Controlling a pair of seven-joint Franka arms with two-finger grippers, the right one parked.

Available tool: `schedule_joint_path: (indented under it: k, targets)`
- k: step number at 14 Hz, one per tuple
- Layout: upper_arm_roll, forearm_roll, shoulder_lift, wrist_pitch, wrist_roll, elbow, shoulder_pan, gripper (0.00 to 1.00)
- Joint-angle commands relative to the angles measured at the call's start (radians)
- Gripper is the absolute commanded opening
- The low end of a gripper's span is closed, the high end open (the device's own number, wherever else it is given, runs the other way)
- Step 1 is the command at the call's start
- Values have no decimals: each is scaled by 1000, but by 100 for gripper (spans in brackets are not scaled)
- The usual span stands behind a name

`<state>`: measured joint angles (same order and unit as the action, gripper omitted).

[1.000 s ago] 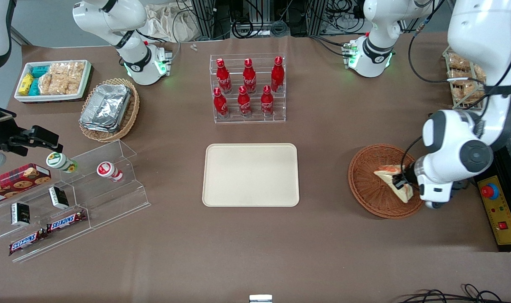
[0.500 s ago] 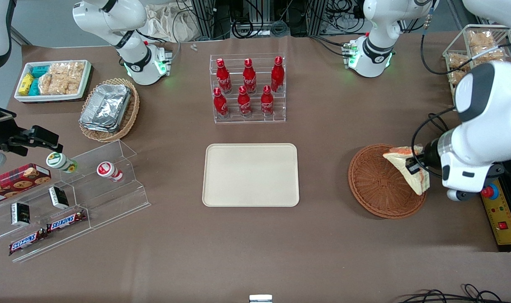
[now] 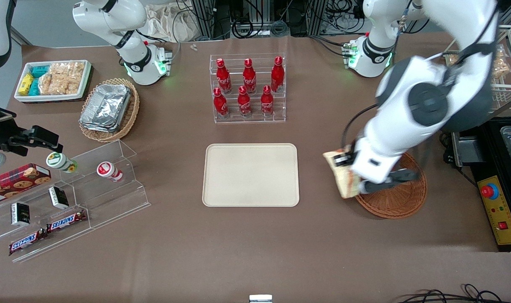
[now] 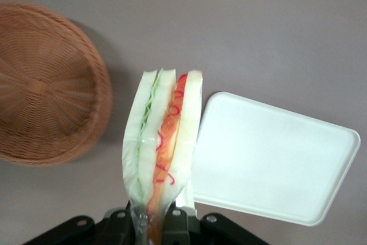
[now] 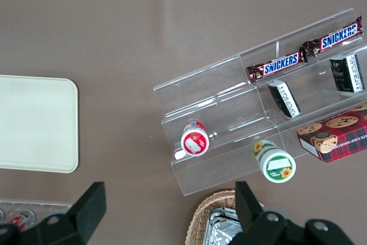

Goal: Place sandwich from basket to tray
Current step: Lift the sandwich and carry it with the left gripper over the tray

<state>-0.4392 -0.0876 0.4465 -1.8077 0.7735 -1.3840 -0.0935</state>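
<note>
My left gripper (image 3: 347, 165) is shut on the sandwich (image 3: 342, 175), a wedge of pale bread with red-orange and green filling (image 4: 163, 142). It holds the sandwich in the air above the brown table, between the reddish-brown wicker basket (image 3: 400, 197) and the cream tray (image 3: 251, 174). The basket (image 4: 46, 84) holds nothing, and the arm covers part of it in the front view. The tray (image 4: 275, 153) is bare and lies in the middle of the table.
A clear rack of red bottles (image 3: 248, 88) stands farther from the front camera than the tray. A tan basket with foil containers (image 3: 109, 109), a white snack bin (image 3: 52, 80) and a clear snack stand (image 3: 70, 198) lie toward the parked arm's end. A control box (image 3: 497, 210) sits beside the basket.
My left gripper has lifted the sandwich out of the basket and carried it sideways toward the tray. The basket is left with nothing in it.
</note>
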Motion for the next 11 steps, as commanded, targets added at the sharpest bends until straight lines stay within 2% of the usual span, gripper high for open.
schedule_joint_path:
  k: [1, 4, 7, 11]
  targets:
    - [2, -85, 144, -99, 50, 25, -90, 0]
    - [2, -185, 276, -227, 107, 25, -161, 0]
    - [5, -271, 354, -255, 164, 26, -219, 0]
    - [5, -299, 371, -251, 162, -12, -236, 0]
